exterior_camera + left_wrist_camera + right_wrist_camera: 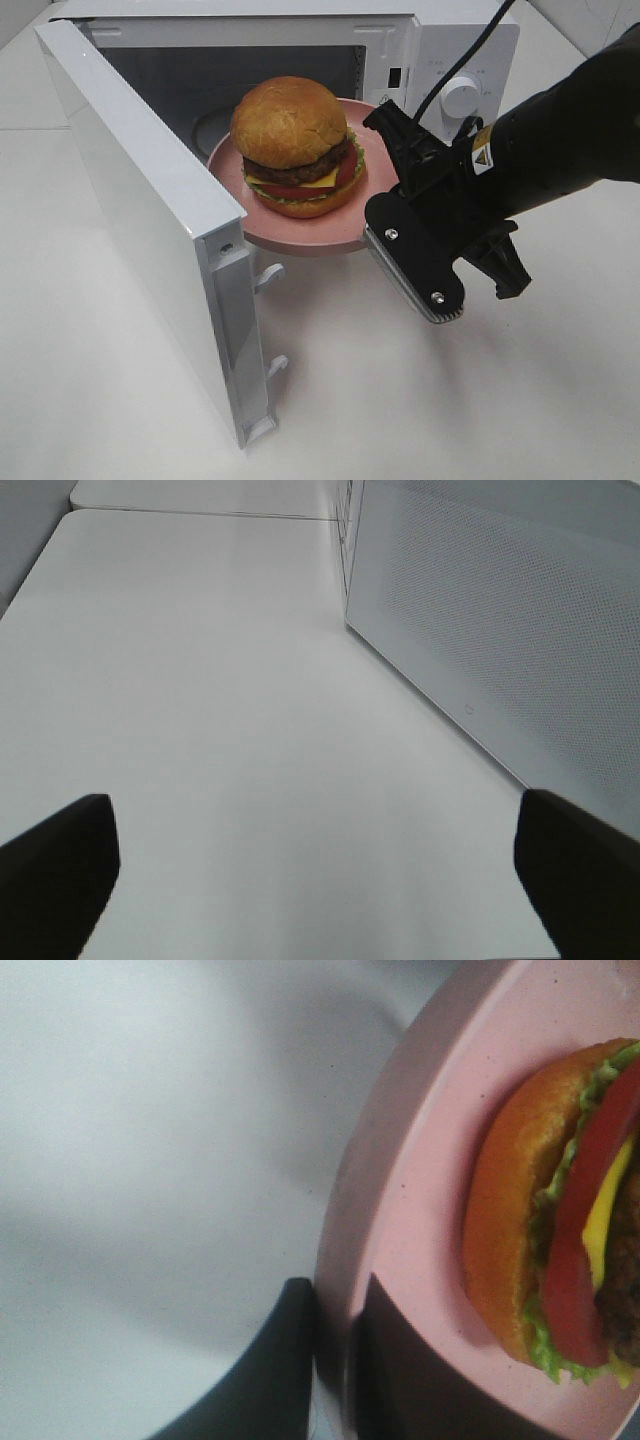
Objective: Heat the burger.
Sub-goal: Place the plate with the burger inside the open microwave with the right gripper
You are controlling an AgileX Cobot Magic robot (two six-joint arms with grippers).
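Fingers: your right gripper [375, 200] [335, 1360] has its fingers [280, 1370] drawn narrow, pinching the rim of the pink plate, one above the rim and one beneath it. Your left gripper [320, 880] has its fingers [55, 870] spread wide with nothing between them, hanging over bare table.
Table [500, 400] [200, 680]: white and plain. You see it under both arms and running away past the microwave.
Microwave [460, 60]: white, standing at the back of the table, cavity facing you.
Door [150, 220] [500, 630]: swung fully open toward your left side. Its dotted outer panel fills one side of your left wrist view.
Right arm [570, 130]: black-sleeved, reaching in from your right toward the mouth of the cavity.
Pink plate [300, 235] [420, 1210]: round, held by its right rim at the microwave's opening, back part within the cavity and front rim out over the table. You cannot tell whether it rests on anything inside.
Burger [295, 145] [540, 1230]: upright near the middle of the plate, clear of the fingers. You can see the glossy bun, dark patty, red and yellow layers and green leaf.
Knob [462, 97]: white, on the control panel, just behind your right gripper.
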